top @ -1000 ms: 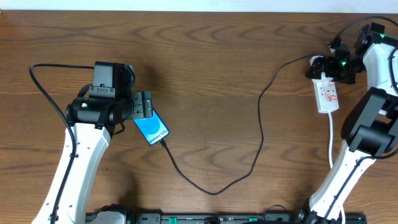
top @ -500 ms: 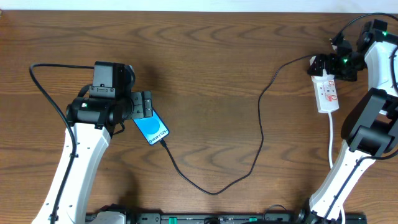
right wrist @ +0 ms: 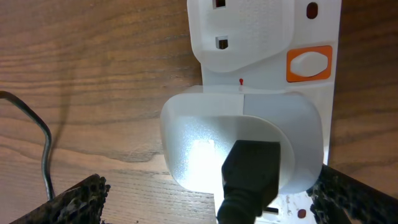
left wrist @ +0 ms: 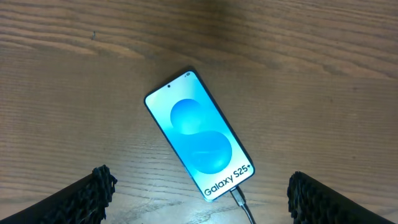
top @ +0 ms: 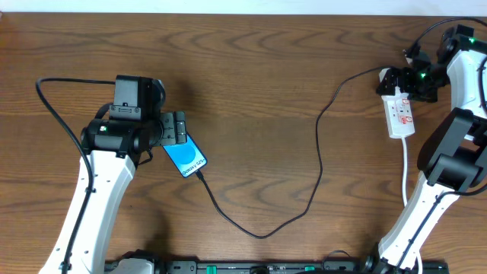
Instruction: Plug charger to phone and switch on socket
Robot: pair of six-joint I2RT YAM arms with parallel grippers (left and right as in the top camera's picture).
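At frame bottom, left claw [left wrist: 200, 182] gapes empty below slim glossy blue phone [left wrist: 199, 134]. Right claw [right wrist: 208, 185] gapes astride smooth white socket [right wrist: 261, 22].

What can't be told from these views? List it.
1. Right wrist: whether the orange switch on the socket is on; its position doesn't show.
2. Overhead: the socket's far end, covered by the right gripper.
3. Left wrist: how fully the charger plug sits in the phone; tiny.
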